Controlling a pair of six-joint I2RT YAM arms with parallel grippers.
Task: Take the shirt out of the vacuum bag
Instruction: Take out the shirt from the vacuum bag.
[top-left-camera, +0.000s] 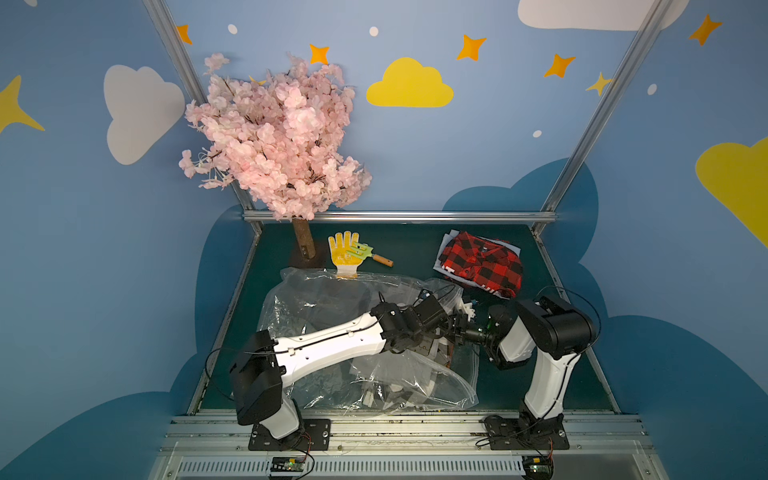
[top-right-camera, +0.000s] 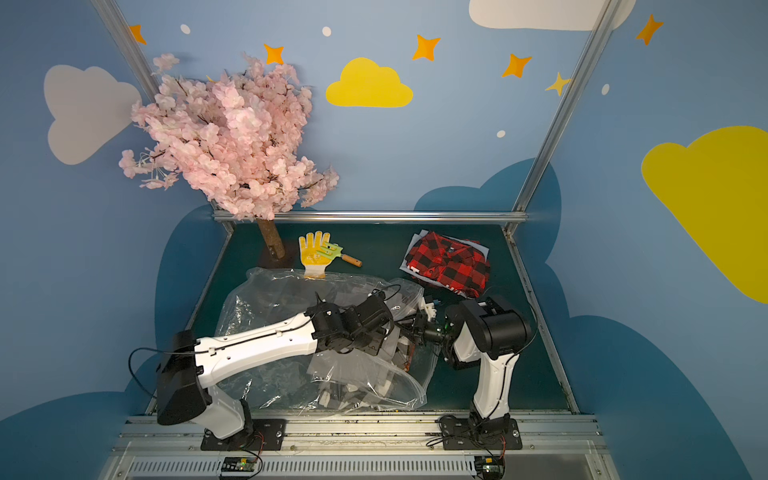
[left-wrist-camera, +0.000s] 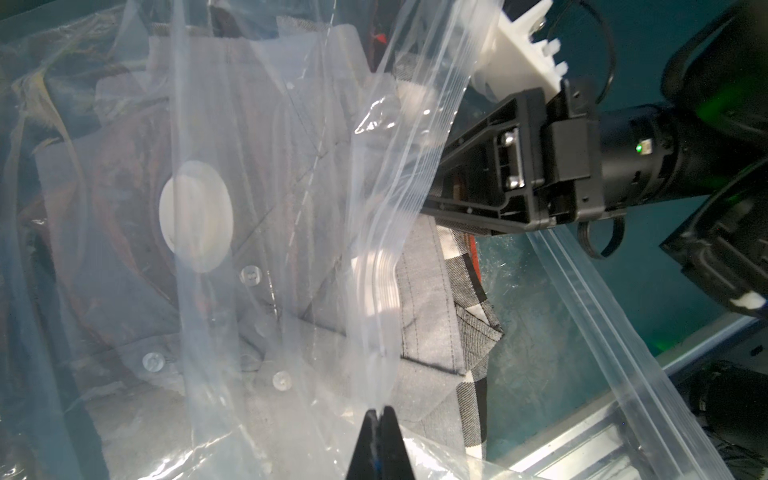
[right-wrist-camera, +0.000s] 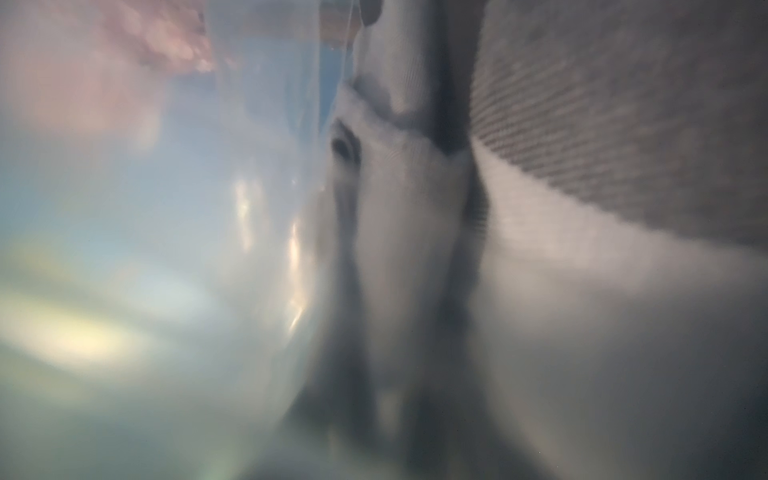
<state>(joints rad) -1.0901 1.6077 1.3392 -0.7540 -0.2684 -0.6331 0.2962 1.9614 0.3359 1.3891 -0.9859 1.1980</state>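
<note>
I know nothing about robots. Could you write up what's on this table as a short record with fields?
Bag: clear vacuum bag, crumpled mid-table, with a round white valve
Inside: grey buttoned shirt, within the plastic
Left fingers: shut, pinching the bag's film
Right arm: reaches in behind the bag's zip edge; its fingers are hidden
Far right: red-and-black plaid shirt atop a pile
Far side: yellow glove, small green rake, pink blossom tree
</note>
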